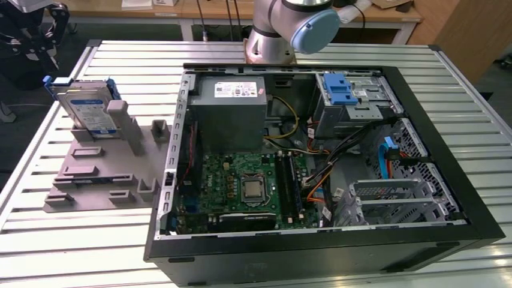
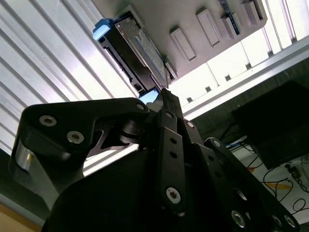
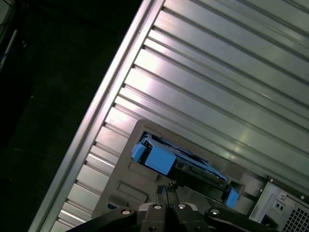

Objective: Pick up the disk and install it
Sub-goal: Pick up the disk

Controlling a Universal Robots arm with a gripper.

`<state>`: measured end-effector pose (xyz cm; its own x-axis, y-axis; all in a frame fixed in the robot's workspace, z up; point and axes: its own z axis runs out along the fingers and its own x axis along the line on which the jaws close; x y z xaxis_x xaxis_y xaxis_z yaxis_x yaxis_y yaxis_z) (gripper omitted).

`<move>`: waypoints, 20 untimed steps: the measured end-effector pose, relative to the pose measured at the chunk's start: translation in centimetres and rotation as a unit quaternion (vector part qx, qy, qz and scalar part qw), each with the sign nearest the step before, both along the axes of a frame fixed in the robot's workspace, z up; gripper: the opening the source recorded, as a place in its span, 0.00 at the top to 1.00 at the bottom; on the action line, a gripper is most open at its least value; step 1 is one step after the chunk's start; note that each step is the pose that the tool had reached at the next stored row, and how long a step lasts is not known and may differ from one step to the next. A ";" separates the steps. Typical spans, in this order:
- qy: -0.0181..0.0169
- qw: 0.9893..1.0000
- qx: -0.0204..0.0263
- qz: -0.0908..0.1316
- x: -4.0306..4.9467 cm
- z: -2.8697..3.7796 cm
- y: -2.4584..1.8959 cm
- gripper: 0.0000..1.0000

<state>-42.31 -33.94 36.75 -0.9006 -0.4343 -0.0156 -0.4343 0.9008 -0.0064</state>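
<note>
The disk is a silver drive with a white-and-blue label in a blue carrier frame. It stands on edge in a grey holder on the slatted table, at the exterior view's left. Both wrist views look along the fingers at the disk in its slot. My gripper is shut with nothing between its fingers, its tips a short way from the disk's blue end and apart from it. In the exterior view the gripper is a dark shape beyond the table's far left corner.
An open computer case lies on the table to the right of the holder. It holds a grey power supply, a green motherboard and a silver drive cage with a blue latch. The arm's base stands behind the case.
</note>
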 end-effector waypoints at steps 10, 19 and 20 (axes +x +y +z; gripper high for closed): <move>0.000 1.000 0.000 0.016 0.00 0.00 0.00 0.89; 0.000 0.999 0.000 0.048 0.00 0.00 0.00 0.89; 0.000 0.999 0.000 0.051 0.00 0.00 0.00 0.89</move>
